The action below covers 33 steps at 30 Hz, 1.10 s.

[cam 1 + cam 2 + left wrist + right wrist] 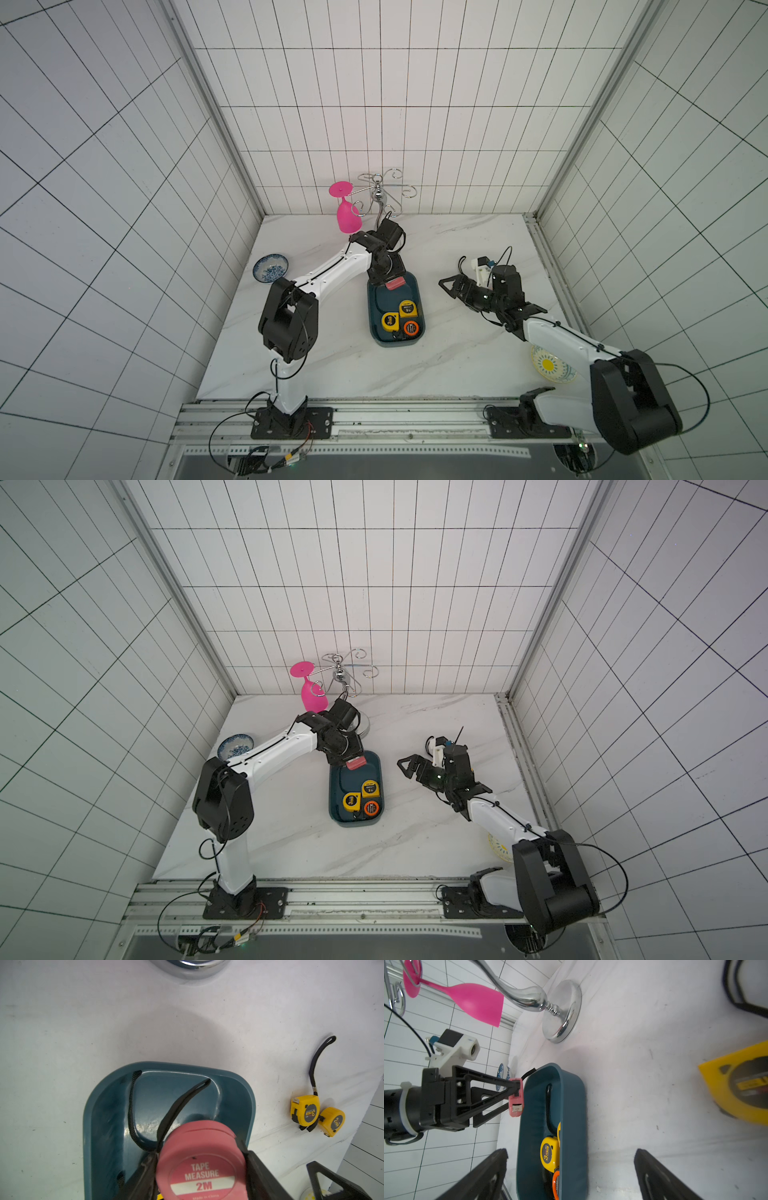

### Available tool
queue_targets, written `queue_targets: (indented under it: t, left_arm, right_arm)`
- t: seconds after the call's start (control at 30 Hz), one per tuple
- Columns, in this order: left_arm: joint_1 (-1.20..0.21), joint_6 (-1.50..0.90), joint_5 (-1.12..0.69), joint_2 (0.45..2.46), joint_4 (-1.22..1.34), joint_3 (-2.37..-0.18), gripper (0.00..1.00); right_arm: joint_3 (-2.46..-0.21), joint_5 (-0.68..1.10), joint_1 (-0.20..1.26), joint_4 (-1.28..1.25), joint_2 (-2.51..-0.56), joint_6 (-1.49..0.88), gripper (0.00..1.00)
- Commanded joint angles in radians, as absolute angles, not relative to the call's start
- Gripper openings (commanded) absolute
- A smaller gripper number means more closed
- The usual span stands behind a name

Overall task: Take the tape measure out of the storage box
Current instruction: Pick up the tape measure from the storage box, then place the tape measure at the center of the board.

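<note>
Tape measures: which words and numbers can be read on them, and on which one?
"TAPE MEASURE": pink tape measure, round label.
"2M": same label, white band.
"Made in China": same label, lower edge.
"3": larger yellow tape measure on the table.
"2": smaller yellow tape measure beside it.
"3m": yellow tape measure in the blue box.
Other labels: too small or blurred.

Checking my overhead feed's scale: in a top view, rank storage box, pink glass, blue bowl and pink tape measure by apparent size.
Largest: storage box.
Then pink glass and blue bowl, too alike to rank; the glass hangs higher.
Smallest: pink tape measure.
</note>
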<state>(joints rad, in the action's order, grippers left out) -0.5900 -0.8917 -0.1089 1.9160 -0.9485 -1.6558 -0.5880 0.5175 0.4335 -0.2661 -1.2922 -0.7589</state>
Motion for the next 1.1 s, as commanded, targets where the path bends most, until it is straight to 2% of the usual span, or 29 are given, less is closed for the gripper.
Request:
queue_targets:
  t: [0.0,0.1,0.53,0.7,1.0,1.07]
  left_arm:
    - [-0.611,-0.951,-0.153,1.891,-0.898,-1.709,0.0]
    - [-0.626,-0.983,-0.184,1.89,-0.874,-1.724,0.0]
    - [-0.662,-1.053,-0.267,1.896,-0.825,-1.726,0.0]
    - [-0.667,-1.066,-0.287,1.89,-0.809,-1.728,0.0]
    - [-0.661,-1.078,-0.331,1.883,-0.791,-1.717,0.0]
    - [-0.661,-1.087,-0.345,1.88,-0.779,-1.709,0.0]
  right_arm:
    - [-0.618,0.48,0.491,-0.394,-1.322,-0.773,0.99]
    - [-0.616,0.465,0.531,-0.46,-1.351,-0.778,0.99]
    - [-0.623,0.461,0.585,-0.664,-1.449,-0.764,0.85]
    - [-0.626,0.456,0.592,-0.721,-1.484,-0.765,0.73]
    - [-0.601,0.44,0.597,-0.786,-1.492,-0.762,0.62]
    - [-0.6,0.439,0.597,-0.786,-1.497,-0.76,0.57]
